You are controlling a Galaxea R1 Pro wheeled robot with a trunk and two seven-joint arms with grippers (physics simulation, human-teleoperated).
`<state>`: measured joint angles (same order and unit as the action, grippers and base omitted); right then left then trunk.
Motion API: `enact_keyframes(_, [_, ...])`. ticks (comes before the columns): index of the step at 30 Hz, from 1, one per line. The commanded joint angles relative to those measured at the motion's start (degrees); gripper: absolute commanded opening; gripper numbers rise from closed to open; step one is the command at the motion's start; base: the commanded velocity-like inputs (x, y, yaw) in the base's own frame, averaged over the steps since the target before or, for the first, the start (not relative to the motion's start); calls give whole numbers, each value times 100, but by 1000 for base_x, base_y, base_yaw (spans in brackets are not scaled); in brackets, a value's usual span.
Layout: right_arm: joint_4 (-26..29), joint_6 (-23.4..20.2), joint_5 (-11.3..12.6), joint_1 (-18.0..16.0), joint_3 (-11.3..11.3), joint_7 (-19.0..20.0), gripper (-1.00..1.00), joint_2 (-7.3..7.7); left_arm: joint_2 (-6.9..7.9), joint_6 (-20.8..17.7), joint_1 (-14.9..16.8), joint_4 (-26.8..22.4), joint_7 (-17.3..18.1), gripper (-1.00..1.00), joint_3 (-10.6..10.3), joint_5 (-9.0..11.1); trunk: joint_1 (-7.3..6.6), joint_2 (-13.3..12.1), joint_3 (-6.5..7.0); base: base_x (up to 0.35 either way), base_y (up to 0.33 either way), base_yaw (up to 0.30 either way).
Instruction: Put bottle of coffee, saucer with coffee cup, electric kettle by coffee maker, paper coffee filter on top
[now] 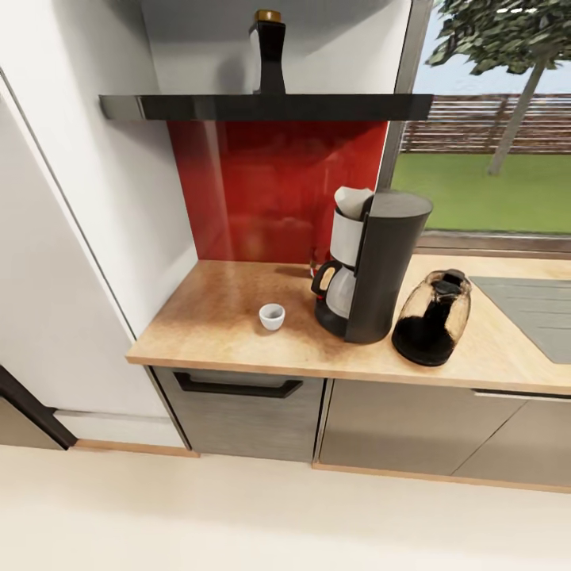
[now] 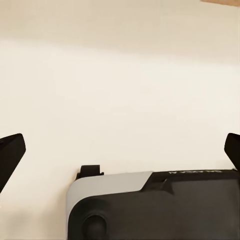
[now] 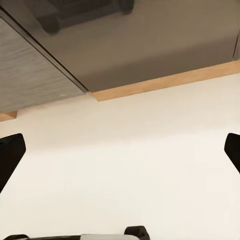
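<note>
Kitchen countertop, left to right: coffee cup, coffee maker topped by paper coffee filter, electric kettle just beside it; bottle of coffee on kitchen shelf above. Left gripper and right gripper: jaws spread wide over pale floor, nothing between them, well apart from every item.

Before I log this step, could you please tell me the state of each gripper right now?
Left gripper: open, holding nothing.
Right gripper: open, holding nothing.

Red splashback glows behind my light wood-grain bench.
Dark grey coffee maker, white cup, smoky black-lidded kettle, gold-capped jar on glossy black shelf.
</note>
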<state>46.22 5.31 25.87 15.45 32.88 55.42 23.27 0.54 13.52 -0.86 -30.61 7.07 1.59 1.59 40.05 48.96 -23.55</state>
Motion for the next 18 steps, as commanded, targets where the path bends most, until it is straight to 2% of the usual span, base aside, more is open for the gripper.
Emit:
enact_keyframes(1, [-2, 14, 23, 2, -6, 13, 100, 2, -1, 2, -2, -7, 40, 100, 17, 17, -21, -37, 14, 0, 0, 0])
enact_keyframes(3, [-4, 14, 23, 2, -7, 13, 100, 2, -2, 2, -2, -7, 40, 100, 17, 17, -65, -118, 50, 0, 0, 0])
enact_keyframes(11, [-8, 14, 23, 2, -2, 12, 100, 2, 0, 2, -2, -7, 41, 100, 17, 17, -65, -118, 50, 0, 0, -4])
enact_keyframes(18, [-8, 14, 23, 2, -8, 11, 100, 2, 0, 2, -2, -7, 40, 100, 23, 15, -65, -118, 50, -18, 0, -169])
